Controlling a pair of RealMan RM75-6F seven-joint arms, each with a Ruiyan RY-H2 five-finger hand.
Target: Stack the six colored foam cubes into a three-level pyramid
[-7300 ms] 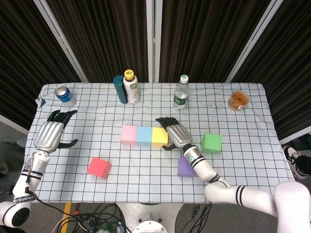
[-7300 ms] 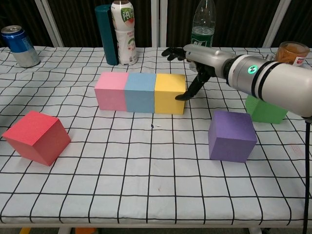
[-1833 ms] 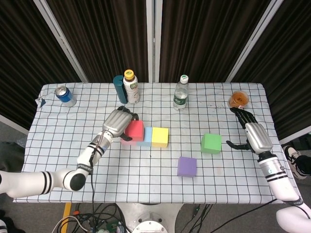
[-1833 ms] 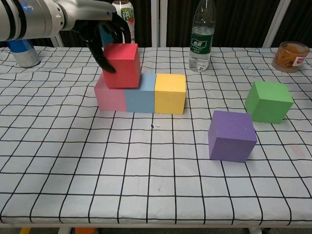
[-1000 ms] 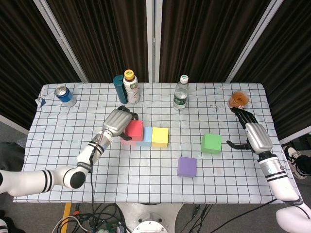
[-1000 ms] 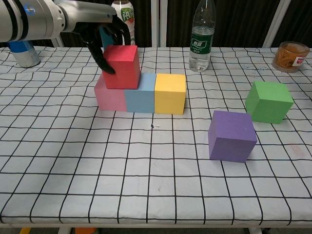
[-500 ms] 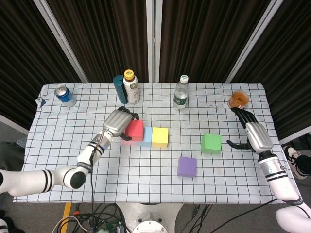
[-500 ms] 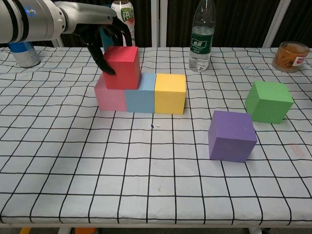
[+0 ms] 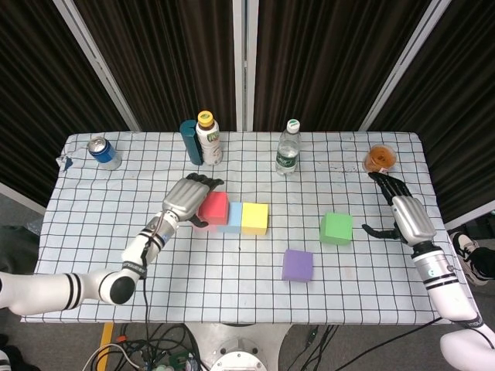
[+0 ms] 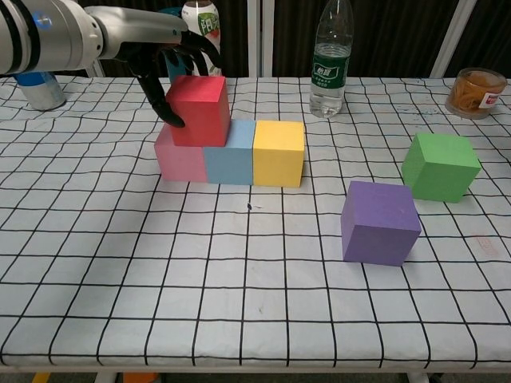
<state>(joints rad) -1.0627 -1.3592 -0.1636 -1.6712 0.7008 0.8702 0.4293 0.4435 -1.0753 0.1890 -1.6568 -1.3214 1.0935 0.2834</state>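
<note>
Left robot hand (image 10: 164, 68) touches red cube (image 10: 197, 109); bottle (image 10: 330, 56) upright.

A bench (image 9: 93, 232) under a grid cloth carries a blue can (image 9: 100, 150) at its far left, a teal cylinder (image 9: 190, 142) touching a yellow-capped bottle (image 9: 208, 139), a water bottle (image 9: 288, 148), and an amber jar (image 9: 380, 159) far right

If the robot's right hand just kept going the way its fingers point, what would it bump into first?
Probably the orange jar. The right hand points toward the table's far edge, and the jar stands just beyond its fingertips. Whether the hand is low enough to hit it is hard to tell.
</note>
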